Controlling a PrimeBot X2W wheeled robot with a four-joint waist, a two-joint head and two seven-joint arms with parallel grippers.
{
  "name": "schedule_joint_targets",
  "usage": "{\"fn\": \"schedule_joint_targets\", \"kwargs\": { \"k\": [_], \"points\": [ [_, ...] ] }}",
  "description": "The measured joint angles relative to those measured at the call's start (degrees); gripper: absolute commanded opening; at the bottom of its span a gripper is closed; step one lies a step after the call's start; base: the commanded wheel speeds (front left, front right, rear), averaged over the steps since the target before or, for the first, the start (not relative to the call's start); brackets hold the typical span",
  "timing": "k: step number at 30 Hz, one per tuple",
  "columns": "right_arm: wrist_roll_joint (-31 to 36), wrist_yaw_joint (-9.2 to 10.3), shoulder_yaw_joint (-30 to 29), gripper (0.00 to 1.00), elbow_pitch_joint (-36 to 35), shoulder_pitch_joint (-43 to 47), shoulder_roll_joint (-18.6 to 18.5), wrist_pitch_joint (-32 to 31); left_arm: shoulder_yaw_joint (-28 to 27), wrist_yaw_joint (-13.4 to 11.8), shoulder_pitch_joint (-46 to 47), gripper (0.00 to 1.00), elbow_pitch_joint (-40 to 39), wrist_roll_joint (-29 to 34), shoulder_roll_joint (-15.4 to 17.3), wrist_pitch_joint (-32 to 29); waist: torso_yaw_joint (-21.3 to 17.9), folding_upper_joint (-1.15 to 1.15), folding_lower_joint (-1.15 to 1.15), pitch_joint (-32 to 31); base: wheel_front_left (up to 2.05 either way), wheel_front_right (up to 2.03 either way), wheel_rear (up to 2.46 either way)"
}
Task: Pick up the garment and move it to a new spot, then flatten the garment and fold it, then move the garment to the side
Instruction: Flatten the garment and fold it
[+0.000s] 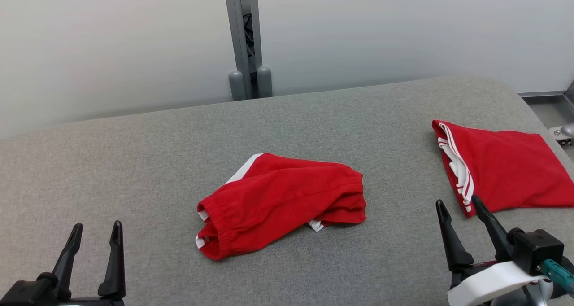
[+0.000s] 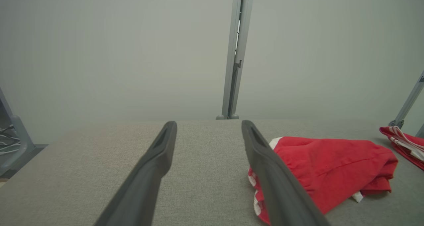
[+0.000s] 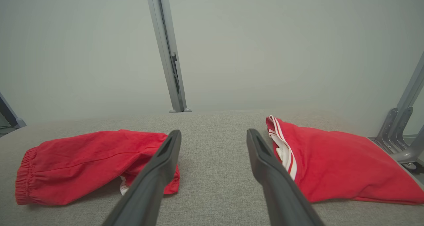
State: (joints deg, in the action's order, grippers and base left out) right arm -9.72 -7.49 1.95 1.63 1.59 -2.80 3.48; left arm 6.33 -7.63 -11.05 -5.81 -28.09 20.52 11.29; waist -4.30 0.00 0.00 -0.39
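A crumpled red garment (image 1: 280, 203) with white trim and an elastic waistband lies bunched in the middle of the grey padded table (image 1: 134, 162). The left wrist view has it (image 2: 328, 168) just right of my fingers, the right wrist view (image 3: 89, 163) at the left. My left gripper (image 1: 94, 238) stands open at the lower left, apart from the cloth and holding nothing. At the lower right my right gripper (image 1: 462, 212) is open too, its far fingertip near the edge of a second red garment.
A second red garment (image 1: 502, 167), folded flat with white stripes along one edge, lies at the table's right side, and in the right wrist view (image 3: 334, 166). A grey metal post (image 1: 244, 41) rises behind the table. Metal brackets (image 3: 399, 130) stand off the right edge.
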Motion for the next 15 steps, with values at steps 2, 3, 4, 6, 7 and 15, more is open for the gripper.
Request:
{"fn": "schedule_joint_targets", "kwargs": {
  "k": [2, 3, 4, 6, 7, 15],
  "points": [
    [-0.3, 0.0, 0.0, 1.0, 0.2, 0.0, 0.0, 0.0, 0.1, 0.0, 0.0, 1.0, -0.1, 0.0, 0.0, 0.0, 0.0, 0.0, 0.0, 0.1, 0.0, 0.0, 0.0],
    [-0.3, -0.01, 0.0, 1.0, 0.2, 0.0, 0.0, 0.0, 0.1, -0.1, 0.0, 1.0, -0.2, 0.0, 0.0, -0.1, 0.0, 0.0, 0.0, 0.1, 0.0, 0.0, 0.0],
    [-0.4, 0.0, 0.1, 1.0, 0.3, 0.0, 0.0, 0.0, 0.2, -0.1, 0.0, 1.0, -0.3, 0.0, 0.0, -0.2, 0.0, 0.0, 0.0, 0.1, 0.0, 0.0, 0.0],
    [-0.4, -0.01, 0.2, 1.0, 0.4, 0.0, 0.0, 0.0, 0.3, -0.3, 0.0, 1.0, -0.5, 0.0, 0.1, -0.3, 0.0, 0.0, 0.0, 0.1, 0.0, 0.0, 0.0],
    [-0.4, -0.01, 0.1, 1.0, 0.4, 0.0, 0.0, 0.0, 0.5, -0.3, 0.1, 1.0, -0.6, 0.1, 0.1, -0.5, 0.0, 0.0, 0.0, 0.2, 0.0, 0.0, 0.0],
    [-0.5, 0.0, 0.2, 1.0, 0.3, -0.1, 0.0, 0.1, 4.7, 1.3, 4.9, 1.0, -1.5, 0.3, 0.0, -4.6, 0.3, 0.0, 0.0, 1.4, 0.0, 0.0, 0.0]
  ]
}}
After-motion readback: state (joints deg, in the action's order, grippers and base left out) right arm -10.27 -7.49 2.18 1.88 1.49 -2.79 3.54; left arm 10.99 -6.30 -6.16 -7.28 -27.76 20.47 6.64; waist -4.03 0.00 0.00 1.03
